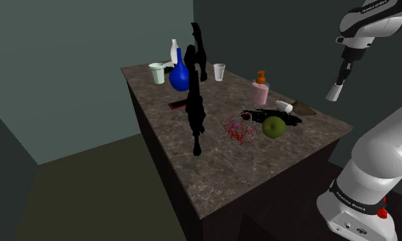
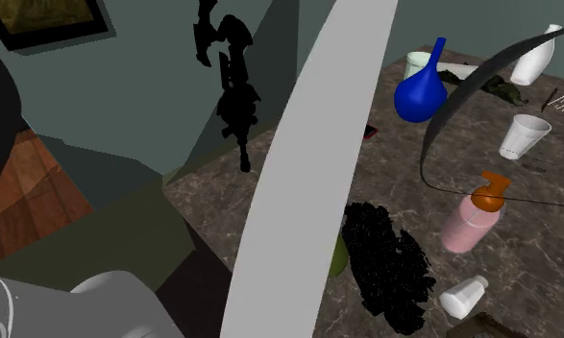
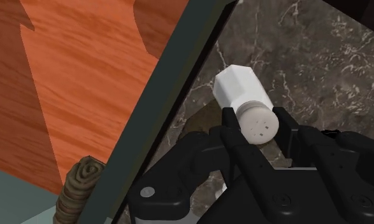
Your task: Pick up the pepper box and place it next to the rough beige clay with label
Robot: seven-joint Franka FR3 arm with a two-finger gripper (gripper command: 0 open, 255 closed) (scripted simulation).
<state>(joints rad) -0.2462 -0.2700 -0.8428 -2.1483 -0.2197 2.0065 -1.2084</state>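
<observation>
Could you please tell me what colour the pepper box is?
The pepper box is white with a greyish holed cap, clearest in the wrist view.

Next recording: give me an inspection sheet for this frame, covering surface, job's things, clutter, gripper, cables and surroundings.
Surface: dark marbled table top with a black patch on it.
Job's things: white pepper shaker held in the gripper; the beige clay piece cannot be picked out for certain.
Clutter: blue vase, pale green cup, white cup, pink pump bottle, green apple, red wire tangle.
Gripper: gripper raised off the table, jaws closed on the pepper shaker.
Cables: nothing seen.
Surroundings: grey-green wall, reddish wood floor, black silhouette figure.
</observation>
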